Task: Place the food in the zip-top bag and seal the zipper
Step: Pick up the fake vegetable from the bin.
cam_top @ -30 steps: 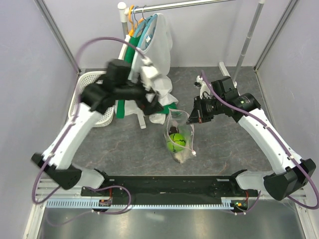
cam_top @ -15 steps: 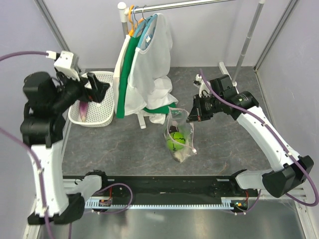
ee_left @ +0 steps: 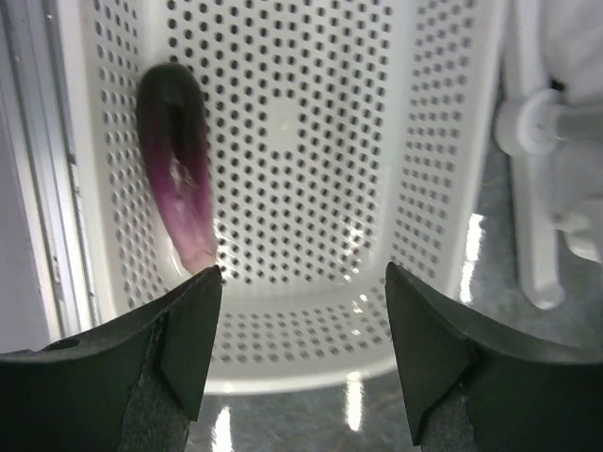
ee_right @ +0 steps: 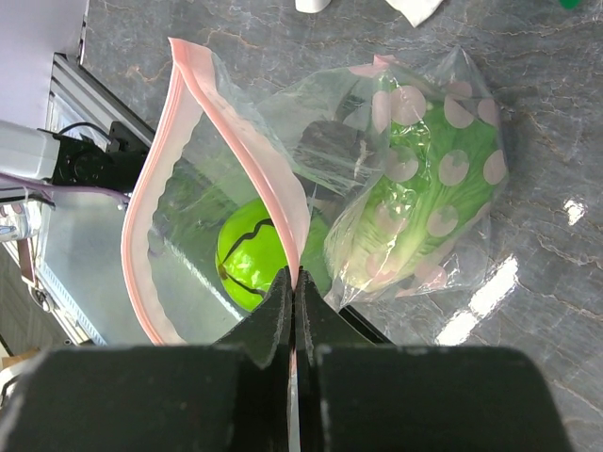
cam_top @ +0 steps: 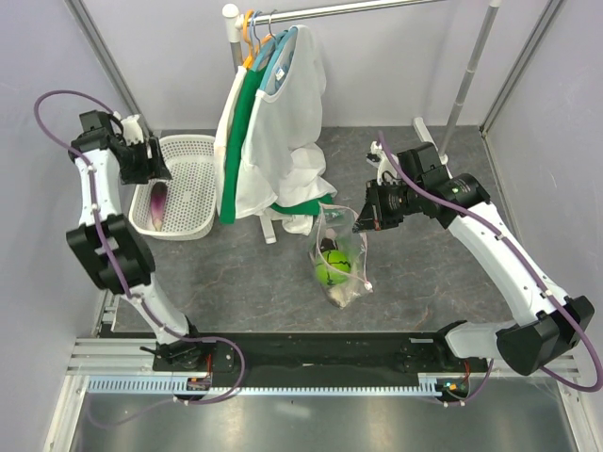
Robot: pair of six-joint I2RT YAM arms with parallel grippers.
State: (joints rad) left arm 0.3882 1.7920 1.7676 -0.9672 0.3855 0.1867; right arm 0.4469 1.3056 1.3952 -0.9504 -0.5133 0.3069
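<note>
Grey marbled tabletop (cam_top: 236,273), pale walls (cam_top: 396,66) round it, clothes rail (cam_top: 377,8) at the back with a white mesh garment (cam_top: 287,113) and a green garment (cam_top: 247,108) on hangers.

Change over the last second: left gripper (ee_left: 301,278) gone from beside the hanging garments, out at the far left half a second back, now lower and pointing down over the white perforated plastic basket (ee_left: 301,353). Left arm lowered and stretched out further forward than half a second ago. Right gripper (ee_right: 296,282) and the bag in the same spot in all three top views, no shift seen.

Left gripper: spread wide, nothing between the fingers, clear of the basket. Below it, toward its left finger, purple eggplant (ee_left: 174,179) lying lengthwise on the basket floor against the left wall. Glossy, dark at the far end, lighter magenta nearer the gripper. Not touched.

Right gripper: pinched tight on the narrow pale pink zipper strip (ee_right: 236,122) of the clear zip-top bag with pink round dots (ee_right: 452,122), held by one lip. Bag hanging below that gripper, bottom apparently on the table in the top view, mouth gaping in a wide loop to the left of the fingertips. Inside, just beneath the fingertips, small round bright green fruit (ee_right: 247,259) with dark curved lines. To the right of the fingertips, leafy green lettuce head (ee_right: 405,226) pressed against the dotted plastic. Something pale low in the bag in the top view, too small to name. Zipper unsealed.
</note>
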